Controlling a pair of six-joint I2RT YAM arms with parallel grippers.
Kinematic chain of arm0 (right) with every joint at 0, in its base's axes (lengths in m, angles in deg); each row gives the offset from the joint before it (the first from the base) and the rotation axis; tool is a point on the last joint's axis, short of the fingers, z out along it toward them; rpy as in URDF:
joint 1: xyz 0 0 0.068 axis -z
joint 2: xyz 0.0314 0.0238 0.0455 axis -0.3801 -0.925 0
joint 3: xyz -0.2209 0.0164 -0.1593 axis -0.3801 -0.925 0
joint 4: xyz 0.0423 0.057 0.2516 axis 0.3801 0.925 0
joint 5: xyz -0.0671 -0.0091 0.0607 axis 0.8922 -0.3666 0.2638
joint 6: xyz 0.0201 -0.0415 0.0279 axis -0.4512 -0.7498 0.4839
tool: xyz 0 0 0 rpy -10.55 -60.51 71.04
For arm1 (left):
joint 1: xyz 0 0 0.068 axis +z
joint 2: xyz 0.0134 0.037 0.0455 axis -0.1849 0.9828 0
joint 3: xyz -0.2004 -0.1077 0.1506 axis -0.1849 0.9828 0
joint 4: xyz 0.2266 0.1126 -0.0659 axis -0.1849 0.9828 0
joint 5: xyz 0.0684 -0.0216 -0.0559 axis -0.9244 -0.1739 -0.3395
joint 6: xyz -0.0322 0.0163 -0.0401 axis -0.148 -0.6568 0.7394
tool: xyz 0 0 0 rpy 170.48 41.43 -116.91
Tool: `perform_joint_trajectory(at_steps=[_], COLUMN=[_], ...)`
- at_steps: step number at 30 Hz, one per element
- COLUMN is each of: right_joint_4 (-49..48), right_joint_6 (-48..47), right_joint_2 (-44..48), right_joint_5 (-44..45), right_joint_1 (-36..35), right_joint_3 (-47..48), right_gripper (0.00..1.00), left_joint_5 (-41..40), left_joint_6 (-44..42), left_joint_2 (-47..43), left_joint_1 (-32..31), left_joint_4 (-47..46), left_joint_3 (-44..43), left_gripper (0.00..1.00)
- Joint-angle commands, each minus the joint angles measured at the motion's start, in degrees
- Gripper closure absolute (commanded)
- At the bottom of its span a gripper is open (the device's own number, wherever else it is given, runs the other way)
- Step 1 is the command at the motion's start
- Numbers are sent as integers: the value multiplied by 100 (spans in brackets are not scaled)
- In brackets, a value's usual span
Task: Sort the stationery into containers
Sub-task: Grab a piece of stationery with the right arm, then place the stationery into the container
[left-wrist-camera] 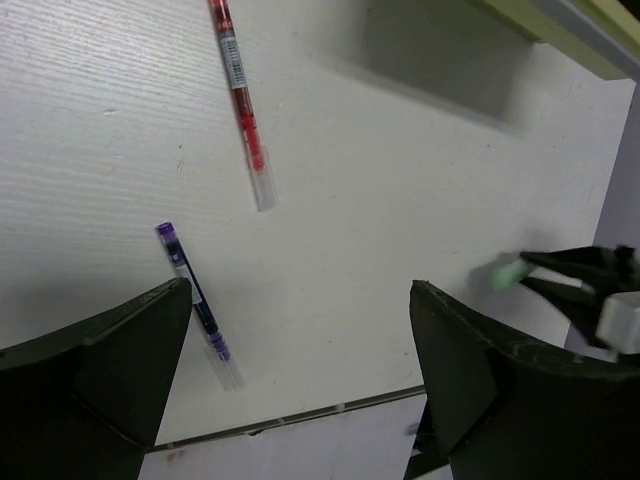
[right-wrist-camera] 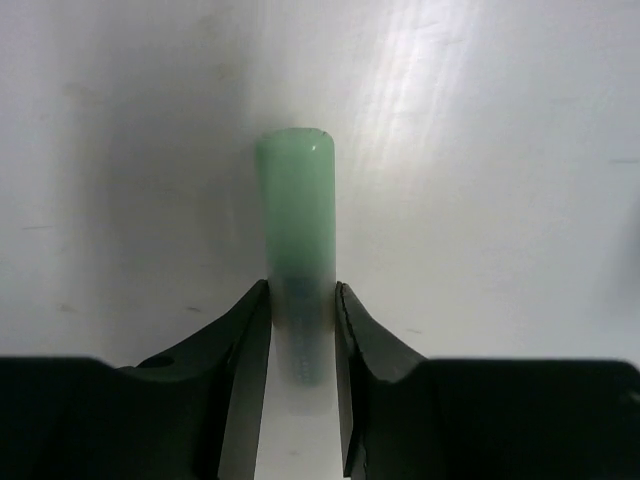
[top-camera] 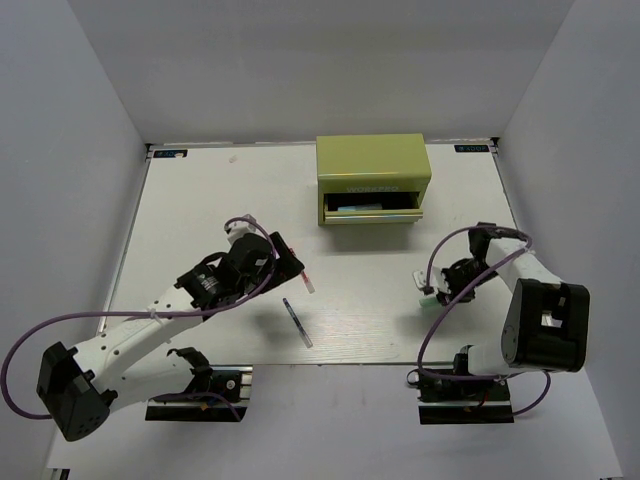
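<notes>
So the right fingers (right-wrist-camera: 245, 350) are clamped on the pale green stick (right-wrist-camera: 296, 220), one on each side of its lower end, and the rounded pale tip pokes out past them. From the overhead cam that's happening on the right side of the desk (top-camera: 200, 200), in front of the tool chest and a bit to its right. I honestly can't tell if the stick is touching the desk or just above it.

The left fingers (left-wrist-camera: 110, 370) are spread wide apart with nothing between them, over the middle of the desk. Two thin pens are lying loose there:
- The red pen (left-wrist-camera: 240, 100) lies flat on the desk, out ahead of the fingers in the wrist cam. Overhead it's right by the tip of the left arm.
- The purple pen (left-wrist-camera: 198, 305) also lies flat, just beside one of the left fingers in the wrist cam. It's closer to the arm bases than the red one, and the two pens are apart.

The olive yellow-green tool chest (top-camera: 373, 170) sits at the far edge of the desk, right of centre. Its lower drawer (top-camera: 372, 213) is pulled out with something pale bluish inside, too small to make out. Both pens and the stick are outside the chest.
</notes>
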Motion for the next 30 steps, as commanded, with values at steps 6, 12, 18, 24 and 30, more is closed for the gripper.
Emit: perform_joint_trajectory(at_steps=[6, 12, 18, 24, 30], right_joint_4=[-525, -2303, -2866, -2982, -3297], right_joint_6=[1485, 3514, 4484, 4617, 4801], right_joint_2=[775, 771, 49, -602, -822], right_joint_5=[-1832, -1490, -675, -321, 179], right_joint_1=[-525, -1290, -1983, -2406, -2748], right_joint_3=[1897, 2223, 3294, 3769, 3674], right_gripper=[92, 92, 90, 86, 73], left_joint_5=[443, 549, 602, 602, 602], left_joint_6=[152, 82, -32, -33, -33], left_joint_2=[42, 332, 464, 464, 298], left_joint_1=[26, 26, 26, 26, 26], left_joint_4=[-365, -612, -665, -665, -665], left_joint_3=[379, 327, 265, 265, 370], left_gripper=[0, 0, 0, 0, 0])
